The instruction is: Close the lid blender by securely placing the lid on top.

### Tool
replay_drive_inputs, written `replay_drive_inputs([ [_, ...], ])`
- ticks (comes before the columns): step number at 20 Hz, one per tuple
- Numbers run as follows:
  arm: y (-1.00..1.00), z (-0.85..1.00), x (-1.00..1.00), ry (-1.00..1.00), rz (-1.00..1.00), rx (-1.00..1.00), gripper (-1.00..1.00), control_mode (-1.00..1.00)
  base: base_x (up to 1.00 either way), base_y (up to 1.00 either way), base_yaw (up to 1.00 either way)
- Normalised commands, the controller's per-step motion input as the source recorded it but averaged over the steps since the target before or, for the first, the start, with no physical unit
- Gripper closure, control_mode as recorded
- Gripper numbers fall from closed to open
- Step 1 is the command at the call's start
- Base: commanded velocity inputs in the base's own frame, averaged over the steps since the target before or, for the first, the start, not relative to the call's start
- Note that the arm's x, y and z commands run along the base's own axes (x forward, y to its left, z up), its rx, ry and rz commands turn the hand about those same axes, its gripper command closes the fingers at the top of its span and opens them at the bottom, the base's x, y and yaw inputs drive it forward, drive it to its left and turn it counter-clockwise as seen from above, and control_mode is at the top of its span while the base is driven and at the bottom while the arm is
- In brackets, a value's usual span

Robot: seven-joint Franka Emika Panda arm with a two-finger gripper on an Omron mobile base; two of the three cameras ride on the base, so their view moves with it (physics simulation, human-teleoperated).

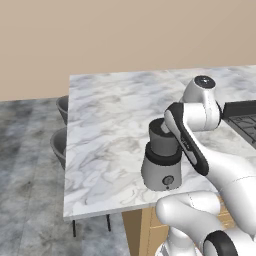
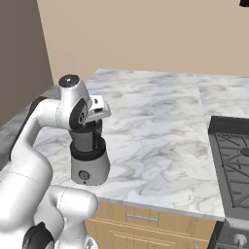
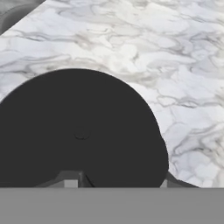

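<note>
Fingers (image 3: 74, 178) hang just above the black lid (image 3: 81, 131) on the blender (image 1: 161, 165); their spread cannot be told; the arm folds over the marble bench (image 1: 107, 125).

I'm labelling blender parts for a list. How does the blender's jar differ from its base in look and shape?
On the blender, the jar is dark grey and the base is light grey. The jar is a straight, narrower cylinder, while the base is rounded and wider. The base carries a small round knob in front, and the jar shows none. Both are round, upright and stacked in line.
</note>
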Motion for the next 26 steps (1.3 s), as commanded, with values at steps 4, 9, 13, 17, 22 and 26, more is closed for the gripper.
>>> replay_drive_inputs([
  [4, 0.22, -0.18, 0.00, 0.00, 0.00, 0.01, -1.00, -1.00, 0.00, 0.00, 0.00],
  [9, 0.02, -0.02, 0.00, 0.00, 0.00, 0.06, -1.00, -1.00, 0.00, 0.00, 0.00],
  [13, 0.00, 0.00, 0.00, 0.00, 0.00, 0.07, -1.00, -1.00, 0.00, 0.00, 0.00],
  [17, 0.00, 0.12, 0.00, 0.00, 0.00, 0.04, -1.00, -1.00, 0.00, 0.00, 0.00],
  [22, 0.00, 0.36, -0.05, -0.05, 0.00, 0.00, -1.00, -1.00, 0.00, 0.00, 0.00],
  [26, 0.00, 0.43, -0.17, -0.10, 0.00, 0.00, -1.00, -1.00, 0.00, 0.00, 0.00],
])
